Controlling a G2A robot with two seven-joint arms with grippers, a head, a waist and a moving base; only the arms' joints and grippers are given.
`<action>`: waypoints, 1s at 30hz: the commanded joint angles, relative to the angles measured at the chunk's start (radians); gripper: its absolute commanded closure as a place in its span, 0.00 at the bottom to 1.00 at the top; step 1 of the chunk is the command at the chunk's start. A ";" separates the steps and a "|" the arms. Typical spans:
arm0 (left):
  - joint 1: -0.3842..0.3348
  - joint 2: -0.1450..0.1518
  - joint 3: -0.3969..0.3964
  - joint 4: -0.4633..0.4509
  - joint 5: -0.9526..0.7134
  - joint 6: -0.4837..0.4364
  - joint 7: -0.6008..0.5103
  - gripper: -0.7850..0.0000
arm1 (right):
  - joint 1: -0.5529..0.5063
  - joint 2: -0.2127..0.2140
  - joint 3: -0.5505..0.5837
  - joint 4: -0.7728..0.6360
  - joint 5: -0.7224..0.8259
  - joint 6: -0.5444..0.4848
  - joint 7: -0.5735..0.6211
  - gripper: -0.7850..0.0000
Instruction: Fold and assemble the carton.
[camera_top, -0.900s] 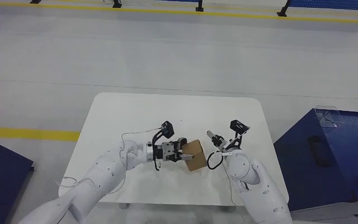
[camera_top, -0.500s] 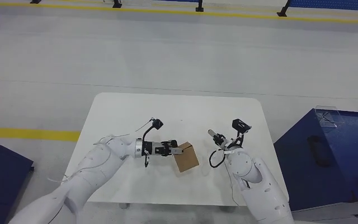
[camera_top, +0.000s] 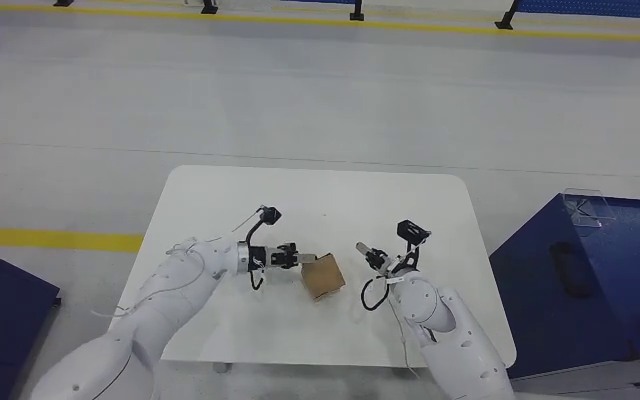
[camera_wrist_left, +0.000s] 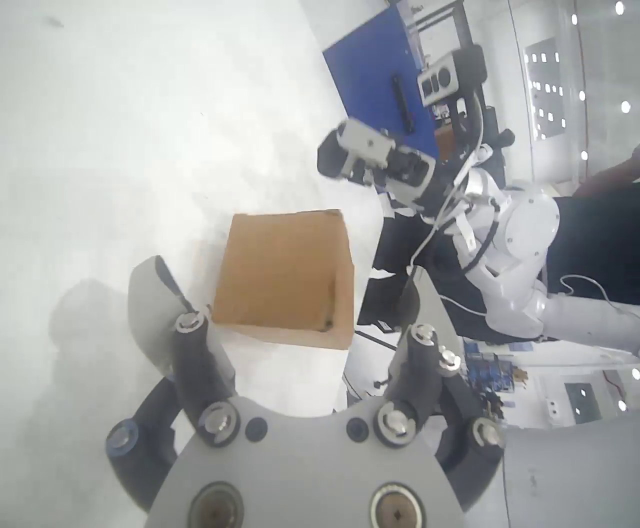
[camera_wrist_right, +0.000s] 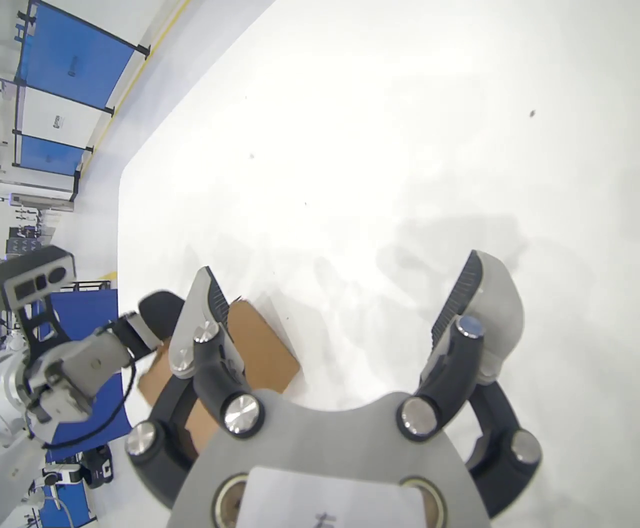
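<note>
Brown carton (camera_top: 323, 276) (closed box) on the table

Carton (camera_top: 323, 276): plain brown cardboard on every face seen.
Bench (camera_top: 230, 200): white, with a few small dark specks (camera_wrist_right: 533, 113) noted in the right wrist view.
Left pincer (camera_wrist_left: 285, 295): pale grey fingers, black links, silver screw heads, grey base plate.
Right pincer (camera_wrist_right: 345, 280): the same grey, black and silver, with black ribbed pads (camera_wrist_right: 452, 295) on the inner faces of the fingers.
Floor (camera_top: 320, 90): pale grey, crossed by a yellow line (camera_top: 70, 240).
Cabinet (camera_top: 575, 290) beside the bench: dark blue.
Partition panels (camera_wrist_right: 75, 55): blue and white in black frames.
</note>
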 joint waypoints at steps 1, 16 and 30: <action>-0.013 -0.001 0.005 0.021 0.078 0.002 0.102 0.00 | 0.005 -0.007 -0.027 0.006 0.015 0.023 0.007 0.00; 0.003 0.042 0.147 -0.317 1.182 0.274 1.160 1.00 | -0.014 -0.012 -0.005 -0.023 0.058 -0.031 -0.025 0.00; 0.098 0.139 0.047 -0.579 1.340 0.348 1.083 1.00 | 0.005 -0.009 0.082 0.002 0.126 -0.014 -0.052 0.00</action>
